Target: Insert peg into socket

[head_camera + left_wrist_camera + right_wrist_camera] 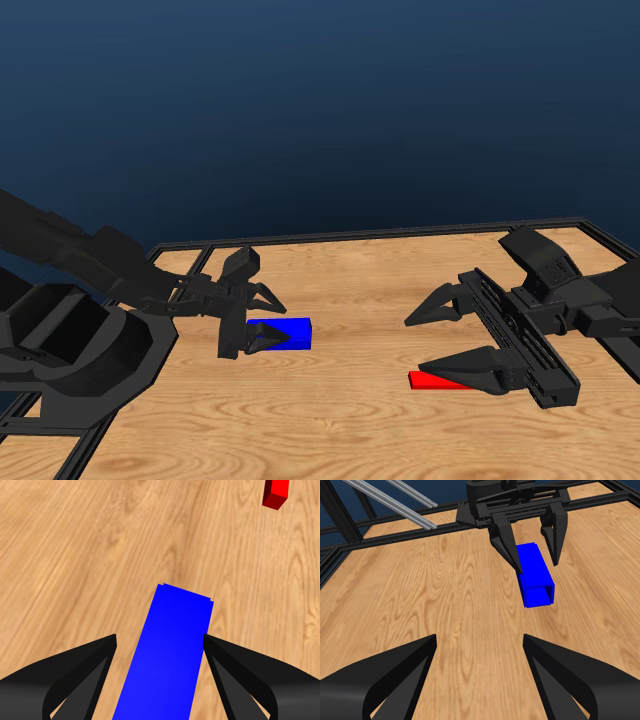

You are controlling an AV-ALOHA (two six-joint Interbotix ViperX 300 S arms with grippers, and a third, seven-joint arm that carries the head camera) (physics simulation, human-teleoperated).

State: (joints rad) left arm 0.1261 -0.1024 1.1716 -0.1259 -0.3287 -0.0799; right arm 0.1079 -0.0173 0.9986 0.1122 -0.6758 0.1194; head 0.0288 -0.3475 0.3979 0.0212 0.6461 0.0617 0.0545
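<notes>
Left gripper (262,318): fingers (262,336) apart, straddling the near end of the socket (287,333), one each side; contact not discernible. Socket blue, lying flat on the wooden surface (350,420), centre-left of the head frame. In left wrist view, socket (170,655) running up the middle between the two fingers (90,675), gap visible at the left fingertip, none at the right. From right wrist view, hollow open end of socket (536,575) facing the camera.

Right gripper (450,335): fingers (470,368) spread wide, holding nothing. Peg (432,380) red, flat on the surface at lower right of centre in the head frame, mostly hidden behind the lower finger. Only its end seen in left wrist view (276,494), upper right corner. Peg and socket well apart.
</notes>
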